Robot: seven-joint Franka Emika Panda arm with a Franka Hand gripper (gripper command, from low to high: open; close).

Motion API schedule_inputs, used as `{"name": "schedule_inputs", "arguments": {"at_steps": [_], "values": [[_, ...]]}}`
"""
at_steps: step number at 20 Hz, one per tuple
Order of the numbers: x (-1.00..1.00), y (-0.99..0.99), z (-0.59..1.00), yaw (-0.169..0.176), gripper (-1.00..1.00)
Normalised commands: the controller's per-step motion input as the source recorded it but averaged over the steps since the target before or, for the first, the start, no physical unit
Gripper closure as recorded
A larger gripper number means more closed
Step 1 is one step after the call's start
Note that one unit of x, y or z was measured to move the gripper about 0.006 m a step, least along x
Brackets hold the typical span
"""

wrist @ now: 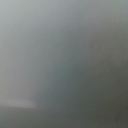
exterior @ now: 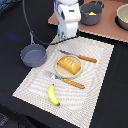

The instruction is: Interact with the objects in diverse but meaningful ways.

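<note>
In the exterior view my gripper hangs low over the far edge of the striped placemat, well to the right of the grey frying pan's long handle. Its fingers are too blurred to tell whether they are open or shut. The frying pan sits off the mat at the exterior view's left. An orange-brown bread loaf lies on a pale plate mid-mat. A yellow banana lies near the mat's front edge. A grey pot with something yellow in it stands at the back. The wrist view is a featureless grey blur.
A knife and a fork, both with orange handles, lie on either side of the plate. A second pale pot stands at the back on the exterior view's right, on a brown board. The table is black.
</note>
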Motion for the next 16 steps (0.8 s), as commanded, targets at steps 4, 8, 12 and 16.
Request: {"name": "schedule_inputs", "arguments": {"at_steps": [4, 8, 12, 16], "values": [[-0.62, -0.13, -0.39, 0.05, 1.0], [-0.33, 0.04, -0.03, 0.033, -1.0], [0.0, 0.38, 0.8, 0.028, -1.0], [0.0, 0.32, 0.91, 0.055, -1.0]]}}
